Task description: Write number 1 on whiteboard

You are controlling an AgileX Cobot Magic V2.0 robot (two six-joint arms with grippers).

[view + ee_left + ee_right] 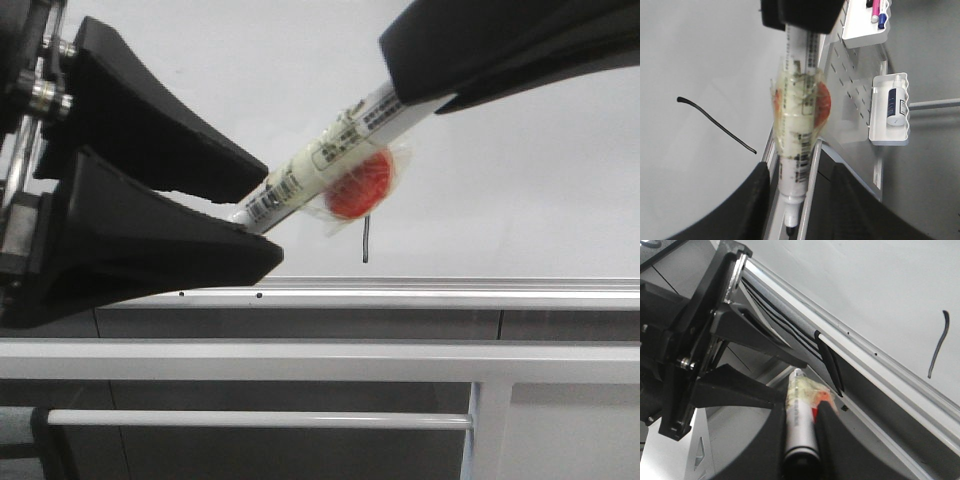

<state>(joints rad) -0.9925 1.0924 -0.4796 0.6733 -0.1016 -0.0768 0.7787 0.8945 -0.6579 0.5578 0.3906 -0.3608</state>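
Note:
The whiteboard [520,190] fills the background, with its silver bottom rail [420,297] below. A thin black stroke, the number 1 [938,345], stands on it; in the front view only its lower end [366,240] shows under the marker. The white marker [330,160], wrapped in tape with a red disc, lies slanted in front of the board. My right gripper [802,410] is shut on its rear end. Its black tip [790,229] points in between the fingers of my left gripper [799,170], which stands open around it with a gap on each side.
Grey metal frame bars [300,360] run below the board's rail. Beside the board, a pegboard carries a white tray with a bottle [892,107] and another tray with pens [875,17].

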